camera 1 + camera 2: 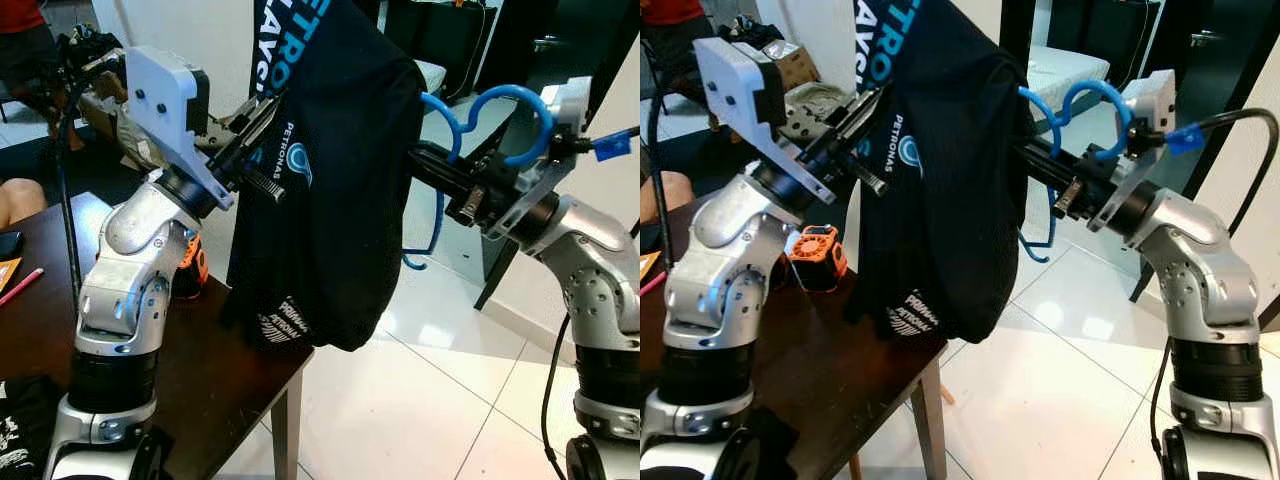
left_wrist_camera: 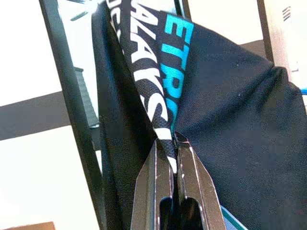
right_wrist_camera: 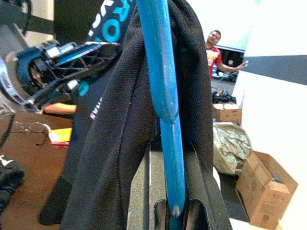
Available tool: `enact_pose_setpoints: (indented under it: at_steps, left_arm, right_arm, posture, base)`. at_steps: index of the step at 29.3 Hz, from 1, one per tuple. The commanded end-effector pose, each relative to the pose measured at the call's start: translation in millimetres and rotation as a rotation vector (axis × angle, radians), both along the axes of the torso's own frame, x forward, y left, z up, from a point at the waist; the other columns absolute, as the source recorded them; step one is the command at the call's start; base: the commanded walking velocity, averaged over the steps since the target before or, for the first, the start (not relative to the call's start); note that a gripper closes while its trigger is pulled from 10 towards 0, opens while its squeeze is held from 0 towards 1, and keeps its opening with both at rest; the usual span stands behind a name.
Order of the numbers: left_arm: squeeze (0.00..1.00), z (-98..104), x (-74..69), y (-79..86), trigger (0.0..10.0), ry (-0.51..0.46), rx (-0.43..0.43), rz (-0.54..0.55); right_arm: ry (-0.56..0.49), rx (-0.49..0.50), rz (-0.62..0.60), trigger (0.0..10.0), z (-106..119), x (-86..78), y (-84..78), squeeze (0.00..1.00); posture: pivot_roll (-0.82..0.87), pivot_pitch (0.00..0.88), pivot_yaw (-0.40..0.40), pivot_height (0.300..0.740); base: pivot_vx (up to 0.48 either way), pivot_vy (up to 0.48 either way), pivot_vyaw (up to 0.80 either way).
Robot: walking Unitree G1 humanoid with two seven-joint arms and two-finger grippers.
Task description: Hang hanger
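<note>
- Silver arms rise on both sides in the head views, holding a dark shirt [image 1: 335,180] up in the air between them, above the edge of the brown desk [image 1: 215,385].
- Left hand [image 2: 173,143] is closed tight on a fold of the shirt, by its white and turquoise lettering; the fingers [image 2: 156,177] pinch the cloth with no gap.
- Right hand [image 3: 169,158] is clamped around the blue hanger [image 3: 160,72], which runs up between its fingers with the shirt hanging behind it.
- From the head, the hanger's blue loops [image 1: 500,115] stick out beside the right wrist.
- An orange gadget [image 1: 818,258] sits on the desk behind the shirt.
- Judging by this, the shirt is not yet fully on the hanger, which is still being worked into it; no rail is plainly visible.
- Next, the hanger probably needs working further into the shirt, with the left hand letting go only once the weight is taken.
</note>
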State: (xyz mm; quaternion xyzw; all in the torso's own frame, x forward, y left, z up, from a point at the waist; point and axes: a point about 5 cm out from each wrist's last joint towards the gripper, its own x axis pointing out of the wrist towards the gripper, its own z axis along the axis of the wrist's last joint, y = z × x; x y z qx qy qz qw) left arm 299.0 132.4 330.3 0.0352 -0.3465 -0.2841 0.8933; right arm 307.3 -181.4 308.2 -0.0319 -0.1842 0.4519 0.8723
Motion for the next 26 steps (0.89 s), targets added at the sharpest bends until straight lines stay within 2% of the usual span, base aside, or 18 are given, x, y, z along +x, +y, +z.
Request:
enact_pose_setpoints:
  at_steps: [1, 3, 7, 9, 11, 13, 14, 16, 17, 18, 19, 20, 22, 23, 25, 26]
  left_arm:
    - [0.0, 4, -2.8, 3.0, 0.0, -0.027, 0.007, 0.014]
    - [0.0, 3, -3.6, 4.5, 0.0, -0.025, 0.006, 0.02]
    - [0.0, 2, -4.3, 4.3, 0.0, -0.022, 0.008, 0.02]
    - [0.0, 1, -5.4, 3.3, 0.0, -0.021, 0.015, 0.02]
    - [0.0, 1, -5.4, 3.3, 0.0, -0.021, 0.015, 0.02]
    - [0.0, -1, -6.4, 2.6, 0.0, -0.017, 0.025, 0.021]
    - [0.0, -1, -6.4, 2.6, 0.0, -0.017, 0.025, 0.021]
    - [0.0, -3, -7.3, 2.2, 0.0, -0.011, 0.03, 0.021]
    - [0.0, -3, -7.6, 2.0, 0.0, -0.009, 0.032, 0.022]
    - [0.0, -3, -7.6, 2.0, 0.0, -0.009, 0.032, 0.022]
    - [0.0, -4, -7.7, 2.6, 0.0, -0.007, 0.033, 0.026]
    - [0.0, -4, -7.7, 2.6, 0.0, -0.007, 0.033, 0.026]
    - [0.0, -5, -7.4, 5.7, 0.0, -0.006, 0.035, 0.041]
    - [0.0, -5, -7.4, 5.7, 0.0, -0.006, 0.035, 0.041]
    - [0.0, -4, -6.8, 13.1, 0.0, -0.008, 0.039, 0.07]
    - [0.0, -4, -6.8, 13.1, 0.0, -0.008, 0.039, 0.07]
  right_arm:
    - [-0.02, 0.003, -0.02, 10.0, 2, 1.3, 0.3, 0.0]
    - [-0.003, 0.013, -0.085, 10.0, 2, 8.4, -1.8, 0.0]
    - [0.017, 0.019, -0.142, 10.0, 1, 14.3, -3.7, 0.0]
    - [0.07, 0.043, -0.224, 10.0, -2, 23.3, -7.7, 0.0]
    - [0.07, 0.043, -0.224, 10.0, -2, 23.3, -7.7, 0.0]
    - [0.134, 0.106, -0.313, 10.0, -4, 32.6, -10.6, 0.0]
    - [0.134, 0.106, -0.313, 10.0, -4, 32.6, -10.6, 0.0]
    - [0.186, 0.217, -0.337, 10.0, -2, 37.3, -9.1, 0.0]
    - [0.203, 0.259, -0.337, 10.0, -1, 38.3, -8.2, 0.0]
    - [0.203, 0.259, -0.337, 10.0, -1, 38.3, -8.2, 0.0]
    - [0.217, 0.313, -0.327, 10.0, 2, 38.8, -8.1, 0.0]
    - [0.217, 0.313, -0.327, 10.0, 2, 38.8, -8.1, 0.0]
    - [0.236, 0.396, -0.317, 10.0, 5, 39.1, -11.0, 0.0]
    - [0.236, 0.396, -0.317, 10.0, 5, 39.1, -11.0, 0.0]
    - [0.248, 0.498, -0.313, 10.0, 10, 38.6, -17.0, 0.0]
    - [0.248, 0.498, -0.313, 10.0, 10, 38.6, -17.0, 0.0]
  posture:
    - [0.02, 0.0, -0.029, 0.74]
    - [0.02, 0.0, -0.032, 0.74]
    - [0.02, 0.0, -0.032, 0.74]
    - [0.02, 0.0, -0.032, 0.74]
    - [0.02, 0.0, -0.032, 0.74]
    - [0.02, 0.0, -0.029, 0.74]
    - [0.02, 0.0, -0.029, 0.74]
    - [0.02, 0.0, -0.028, 0.74]
    - [0.02, 0.0, -0.028, 0.74]
    - [0.02, 0.0, -0.028, 0.74]
    - [0.02, 0.0, -0.028, 0.74]
    - [0.02, 0.0, -0.028, 0.74]
    - [0.02, 0.0, -0.028, 0.74]
    - [0.02, 0.0, -0.028, 0.74]
    - [0.02, 0.0, -0.029, 0.74]
    - [0.02, 0.0, -0.029, 0.74]
  base:
    - [0.0, 0.0, 0.0]
    - [0.0, 0.0, 0.0]
    - [0.0, 0.0, 0.0]
    - [0.0, 0.0, 0.0]
    - [0.0, 0.0, 0.0]
    - [0.0, 0.0, 0.0]
    - [0.0, 0.0, 0.0]
    - [0.0, 0.0, 0.0]
    - [0.0, 0.0, 0.0]
    - [0.0, 0.0, 0.0]
    - [0.0, 0.0, 0.0]
    - [0.0, 0.0, 0.0]
    - [0.0, 0.0, 0.0]
    - [0.0, 0.0, 0.0]
    - [0.0, 0.0, 0.0]
    - [0.0, 0.0, 0.0]
